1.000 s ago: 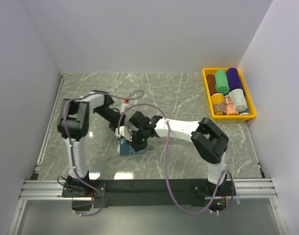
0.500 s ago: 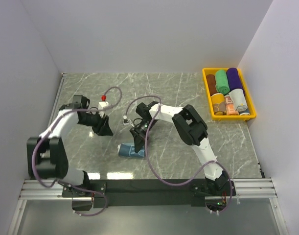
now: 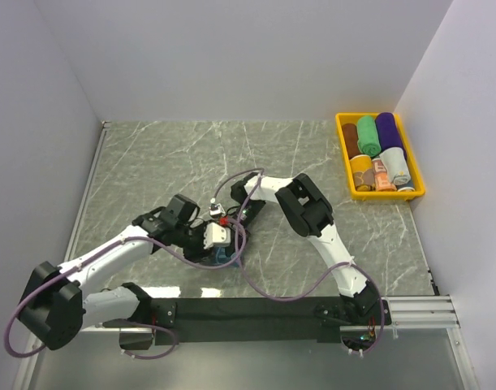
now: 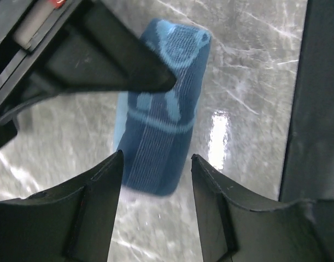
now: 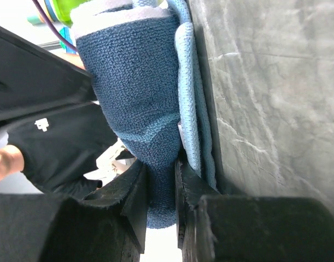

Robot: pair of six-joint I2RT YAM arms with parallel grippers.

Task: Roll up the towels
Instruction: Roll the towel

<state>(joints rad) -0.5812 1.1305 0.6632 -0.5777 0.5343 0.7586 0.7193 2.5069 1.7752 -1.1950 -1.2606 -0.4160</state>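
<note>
A rolled blue towel with lighter print (image 4: 161, 120) lies on the marble table (image 3: 166, 162), near the middle front. My right gripper (image 5: 162, 183) is shut on one end of this roll (image 5: 134, 82), pinching the cloth between both fingers. My left gripper (image 4: 156, 164) is open, and the roll's near end sits just at its fingertips without being touched. From above, both grippers (image 3: 219, 242) crowd over the towel (image 3: 224, 259) and only a blue sliver shows. The right gripper (image 3: 234, 227) comes in from behind.
A yellow bin (image 3: 342, 154) at the back right holds several rolled towels, among them green (image 3: 368, 135), purple (image 3: 386, 127), brown (image 3: 350, 135) and orange (image 3: 361, 171). White walls close in the table. A black rail (image 3: 256, 309) runs along the near edge.
My left arm has swung from the left side of the table in to the blue towel, and its gripper has opened wider. The right gripper has stayed low at the roll.
</note>
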